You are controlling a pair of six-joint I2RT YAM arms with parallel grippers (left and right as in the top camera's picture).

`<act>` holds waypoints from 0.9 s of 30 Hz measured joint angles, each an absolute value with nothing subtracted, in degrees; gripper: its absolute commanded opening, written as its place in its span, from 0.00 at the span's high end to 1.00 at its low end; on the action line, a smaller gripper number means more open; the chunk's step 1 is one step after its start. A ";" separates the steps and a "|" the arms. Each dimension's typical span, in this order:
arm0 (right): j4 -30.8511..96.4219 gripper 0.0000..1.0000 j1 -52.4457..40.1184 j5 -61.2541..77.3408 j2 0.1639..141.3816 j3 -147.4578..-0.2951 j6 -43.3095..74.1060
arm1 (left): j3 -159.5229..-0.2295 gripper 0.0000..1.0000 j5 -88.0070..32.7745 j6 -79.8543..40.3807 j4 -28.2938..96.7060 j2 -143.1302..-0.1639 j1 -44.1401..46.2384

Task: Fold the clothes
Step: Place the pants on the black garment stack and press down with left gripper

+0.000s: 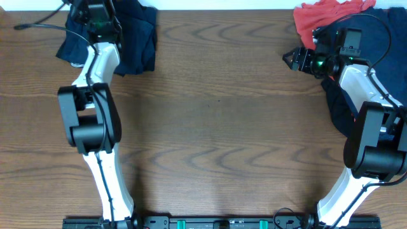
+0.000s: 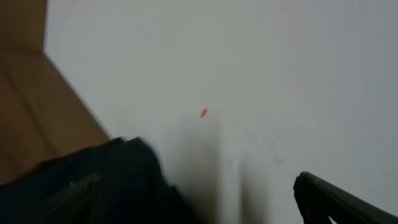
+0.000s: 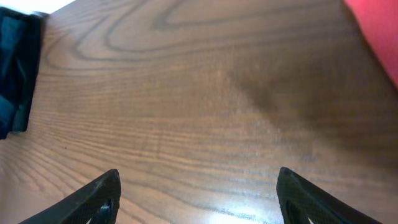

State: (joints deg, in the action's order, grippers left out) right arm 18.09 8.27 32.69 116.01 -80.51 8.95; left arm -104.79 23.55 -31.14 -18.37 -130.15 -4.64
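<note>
A folded navy blue garment (image 1: 132, 39) lies at the table's far left corner. My left gripper (image 1: 95, 14) hovers over its far edge, jaws wide open. In the left wrist view the dark cloth (image 2: 124, 183) lies low beside the left finger (image 2: 78, 199), and nothing sits between the fingers of the gripper (image 2: 198, 186). A coral red garment (image 1: 325, 16) lies at the far right, also visible in the right wrist view (image 3: 379, 34). More dark clothes (image 1: 340, 105) lie under the right arm. My right gripper (image 1: 294, 58) points left over bare wood, open and empty (image 3: 198, 180).
A white wall (image 2: 261, 68) rises just behind the table's far edge, close to the left gripper. The wooden table (image 1: 216, 121) stretches between the two arms. The folded navy pile (image 3: 15, 68) shows at the far end of the right wrist view.
</note>
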 measured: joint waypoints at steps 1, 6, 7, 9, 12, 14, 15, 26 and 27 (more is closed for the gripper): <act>17.74 0.01 8.27 32.77 116.01 -80.51 8.51 | -104.75 0.02 23.42 -29.76 -14.83 -128.07 -4.64; 17.41 0.01 8.27 32.75 114.85 -80.49 5.10 | -104.71 0.02 23.07 -25.82 2.35 -118.10 -3.73; 17.54 0.01 8.27 32.69 113.86 -80.49 4.16 | -104.75 0.02 23.00 -25.26 5.65 -116.03 -3.36; 17.98 0.01 8.27 32.45 110.41 -80.40 1.91 | -104.86 0.02 22.85 -24.43 12.51 -111.26 -2.20; 18.90 0.01 8.27 30.92 102.08 -80.40 -0.36 | -104.99 0.02 22.39 -23.73 21.45 -106.26 -0.21; 19.70 0.01 8.27 29.56 95.96 -80.40 -1.13 | -105.08 0.02 22.33 -23.49 26.55 -103.59 1.41; 20.36 0.01 8.27 28.77 91.98 -80.40 -1.50 | -105.14 0.02 22.33 -23.44 28.77 -102.72 2.17; 24.82 0.01 8.27 27.07 67.55 -80.58 -2.79 | -105.14 0.02 20.82 -23.27 37.50 -102.02 4.43; 24.86 0.01 8.27 26.98 66.48 -80.58 -2.79 | -105.14 0.02 20.38 -23.27 37.52 -102.02 4.40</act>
